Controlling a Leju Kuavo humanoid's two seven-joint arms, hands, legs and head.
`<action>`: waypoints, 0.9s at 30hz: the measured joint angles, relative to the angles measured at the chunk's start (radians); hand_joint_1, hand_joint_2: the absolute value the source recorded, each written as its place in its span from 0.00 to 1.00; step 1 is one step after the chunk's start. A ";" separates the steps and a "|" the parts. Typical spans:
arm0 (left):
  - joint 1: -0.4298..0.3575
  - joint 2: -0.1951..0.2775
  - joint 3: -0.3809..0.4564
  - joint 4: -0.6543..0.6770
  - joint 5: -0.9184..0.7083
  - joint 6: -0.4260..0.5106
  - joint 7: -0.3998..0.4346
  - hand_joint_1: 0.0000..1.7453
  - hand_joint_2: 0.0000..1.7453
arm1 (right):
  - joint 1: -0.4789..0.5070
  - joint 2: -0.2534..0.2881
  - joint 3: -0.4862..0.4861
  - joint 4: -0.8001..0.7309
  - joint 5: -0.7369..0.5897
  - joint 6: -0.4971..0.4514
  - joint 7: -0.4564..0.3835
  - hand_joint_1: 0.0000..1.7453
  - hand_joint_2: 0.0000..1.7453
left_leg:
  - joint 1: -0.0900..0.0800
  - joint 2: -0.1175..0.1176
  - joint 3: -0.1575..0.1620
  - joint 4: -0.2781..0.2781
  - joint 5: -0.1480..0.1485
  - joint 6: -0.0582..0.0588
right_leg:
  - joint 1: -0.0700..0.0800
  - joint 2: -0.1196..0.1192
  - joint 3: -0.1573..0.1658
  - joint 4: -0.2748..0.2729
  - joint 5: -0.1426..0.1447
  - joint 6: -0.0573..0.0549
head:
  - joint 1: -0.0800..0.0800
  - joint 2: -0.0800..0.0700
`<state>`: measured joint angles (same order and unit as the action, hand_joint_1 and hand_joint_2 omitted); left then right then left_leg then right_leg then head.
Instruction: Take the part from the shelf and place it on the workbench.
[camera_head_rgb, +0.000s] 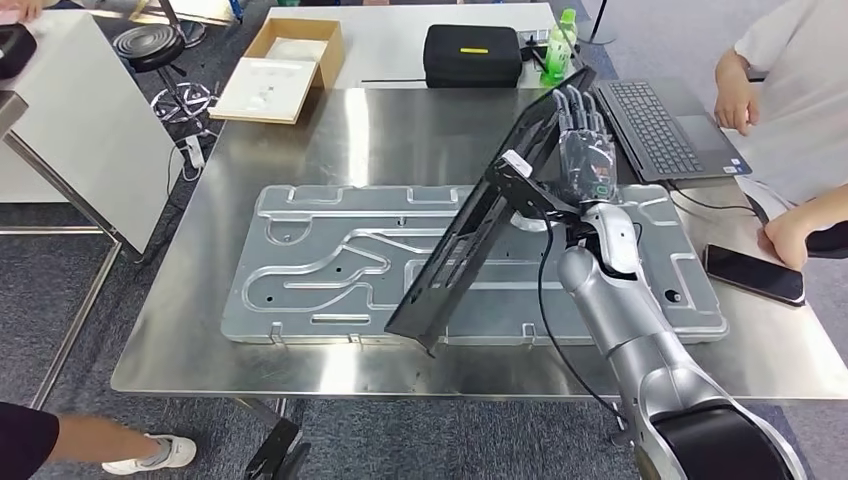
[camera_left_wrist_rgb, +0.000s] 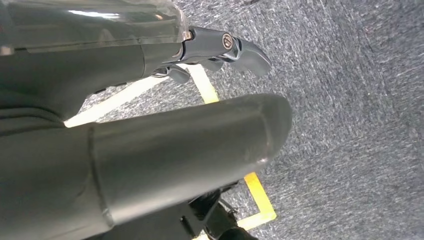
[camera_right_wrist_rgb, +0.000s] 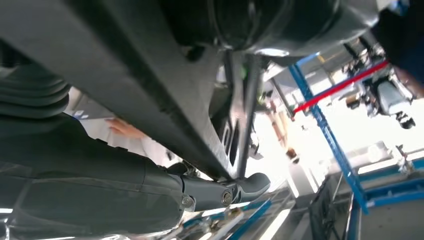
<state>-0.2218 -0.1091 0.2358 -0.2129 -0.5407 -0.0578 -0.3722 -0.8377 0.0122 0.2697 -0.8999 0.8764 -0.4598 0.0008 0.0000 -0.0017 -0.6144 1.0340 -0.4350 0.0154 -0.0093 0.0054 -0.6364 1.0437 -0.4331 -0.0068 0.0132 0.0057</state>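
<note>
A long black frame-like part stands tilted over the steel workbench. Its lower end hangs over the front edge of a large stamped silver plate, and its upper end reaches toward the laptop. My right hand holds the part near its upper end, fingers stretched up along it. In the right wrist view the part runs across close to the camera, with the thumb against its edge. My left hand hangs over grey carpet with nothing in it, fingers apart.
An open laptop and a phone lie at the bench's right side, where a person leans on it. Behind are a black case, a green bottle and a cardboard box. Someone's shoe is at lower left.
</note>
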 joint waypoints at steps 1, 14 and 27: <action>0.000 0.000 0.000 0.000 0.000 0.000 -0.001 0.00 0.00 | -0.006 0.000 0.000 0.004 -0.004 0.025 0.003 0.00 0.00 | 0.000 0.000 0.001 -0.006 0.002 0.003 | -0.001 0.000 0.000 -0.002 0.002 0.006 | 0.000 0.000; -0.005 -0.004 0.011 0.000 -0.003 -0.010 -0.008 0.00 0.00 | -0.140 0.008 0.001 0.146 -0.079 0.345 0.043 0.00 0.00 | 0.004 -0.004 -0.001 -0.003 0.004 0.007 | -0.008 -0.004 -0.011 0.030 -0.004 0.027 | 0.000 0.000; 0.000 -0.004 0.021 0.000 -0.010 -0.016 -0.013 0.00 0.00 | -0.194 0.019 0.003 0.213 -0.143 0.388 0.037 0.00 1.00 | 0.008 -0.004 -0.081 0.138 -0.022 -0.014 | -0.001 -0.001 0.005 0.007 -0.010 -0.015 | 0.000 0.000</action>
<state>-0.2220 -0.1129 0.2568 -0.2129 -0.5508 -0.0735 -0.3853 -1.0319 0.0313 0.2724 -0.6868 0.7333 -0.0723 0.0373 0.0082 -0.0056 -0.6952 1.1716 -0.4575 0.0012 -0.0107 0.0046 -0.6312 1.0505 -0.4431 -0.0213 0.0128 0.0057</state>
